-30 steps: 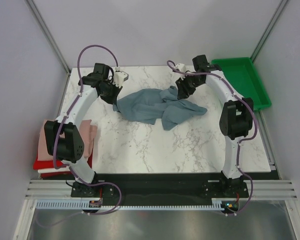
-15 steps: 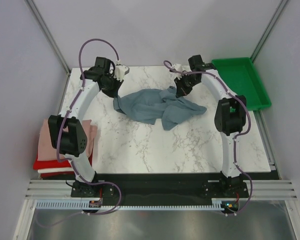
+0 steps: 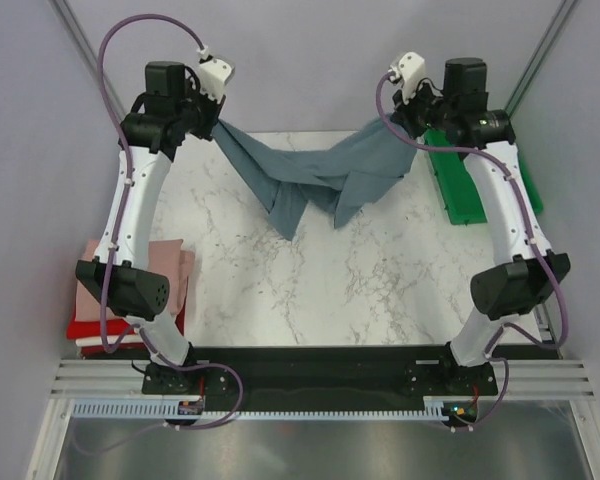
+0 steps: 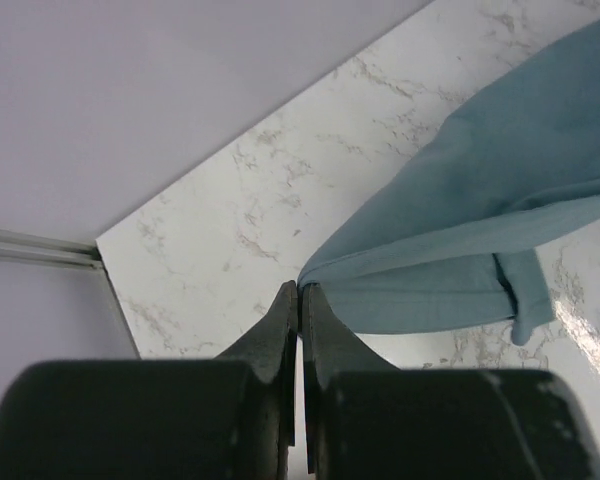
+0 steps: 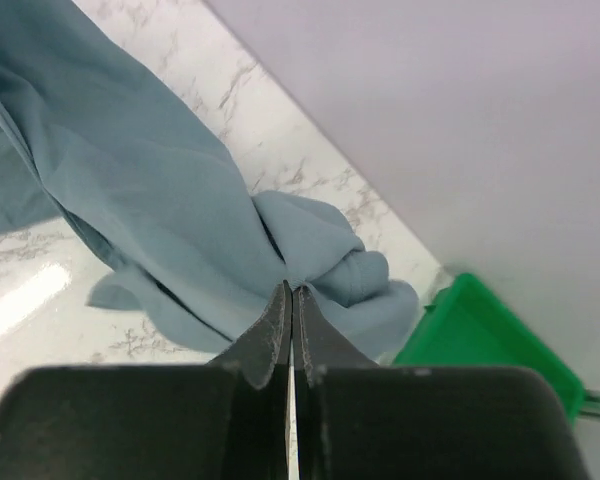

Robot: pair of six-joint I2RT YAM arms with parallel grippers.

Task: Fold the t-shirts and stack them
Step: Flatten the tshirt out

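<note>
The slate blue-grey t-shirt (image 3: 315, 175) hangs in the air between my two grippers, sagging in the middle above the far part of the marble table (image 3: 360, 280). My left gripper (image 3: 208, 118) is shut on its left end, seen in the left wrist view (image 4: 300, 287) with the shirt (image 4: 480, 230) trailing right. My right gripper (image 3: 398, 118) is shut on its right end, seen in the right wrist view (image 5: 291, 288) with the bunched cloth (image 5: 160, 200) below. A stack of folded dusty-pink (image 3: 180, 262), red (image 3: 80, 328) and white tees lies at the table's left edge.
The green plastic tray (image 3: 470, 190) stands at the back right, partly behind my right arm; it also shows in the right wrist view (image 5: 480, 340). Grey walls close the back and sides. A black rail runs along the near edge.
Both grippers have risen from the table and moved apart, lifting the blue-grey t-shirt off the surface and stretching it between them.
</note>
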